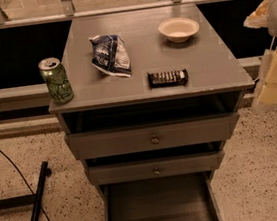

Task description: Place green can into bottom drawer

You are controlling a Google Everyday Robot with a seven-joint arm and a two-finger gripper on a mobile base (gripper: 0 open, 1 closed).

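Note:
The green can [56, 80] stands upright on the front left corner of the grey cabinet top [207, 58], silver top with pull tab showing. The bottom drawer [160, 203] is pulled open toward me at the foot of the cabinet, and its flat grey floor is bare. My gripper [273, 73] shows as pale cream parts at the right edge of the view, beside the cabinet's right side, far from the can and holding nothing that I can see.
On the cabinet top lie a blue-and-white snack bag [110, 55], a white bowl [179, 29] and a dark wrapped bar [168, 78]. Two shallower drawers with round knobs [154, 140] sit above the bottom one. A black stand with cable [37, 205] lies on the floor at left.

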